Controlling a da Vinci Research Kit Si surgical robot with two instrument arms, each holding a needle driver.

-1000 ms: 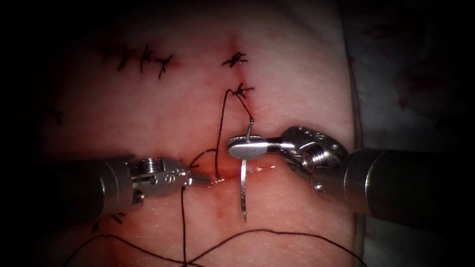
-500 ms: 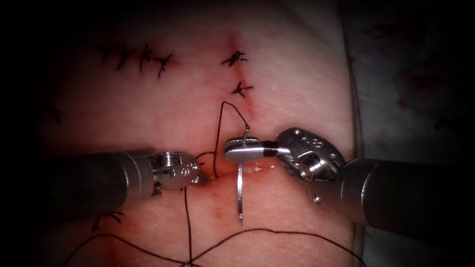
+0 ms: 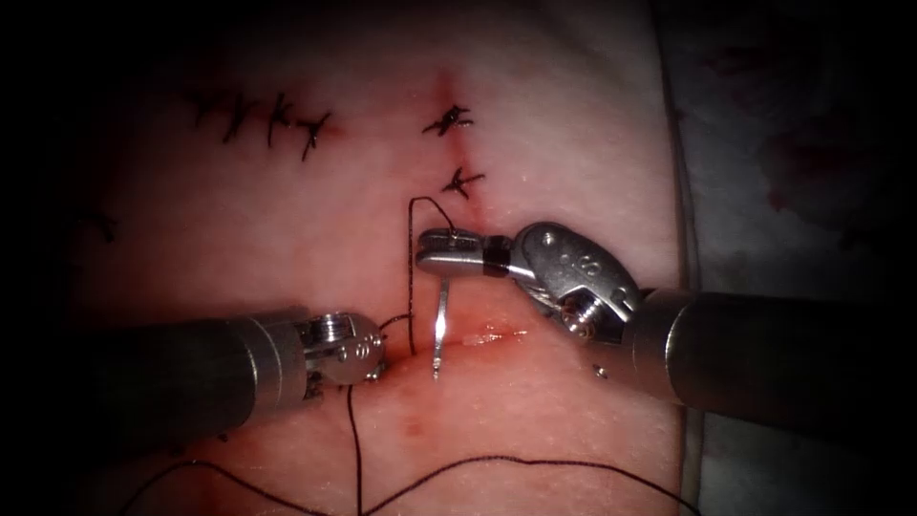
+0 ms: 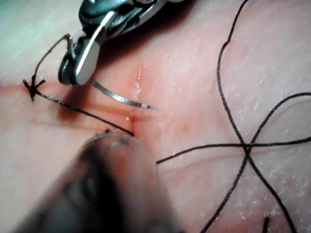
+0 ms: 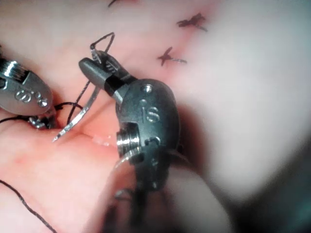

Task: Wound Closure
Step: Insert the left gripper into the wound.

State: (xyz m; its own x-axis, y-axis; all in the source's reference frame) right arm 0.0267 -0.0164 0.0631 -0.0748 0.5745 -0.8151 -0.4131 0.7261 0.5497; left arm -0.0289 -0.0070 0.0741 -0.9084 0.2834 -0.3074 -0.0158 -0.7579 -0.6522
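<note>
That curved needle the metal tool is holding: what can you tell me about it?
The needle is a thin, curved sliver of shiny steel. The right tool has its jaws shut on it near the blunt end, where the dark thread joins. It hangs down from the jaws with its sharp tip at the cut, near the red fluid; whether the tip touches the tissue is unclear. It is not buried.

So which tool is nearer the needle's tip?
Left. The left tool sits just left of the needle tip at the cut; the right tool grips its swaged end, above.
</note>
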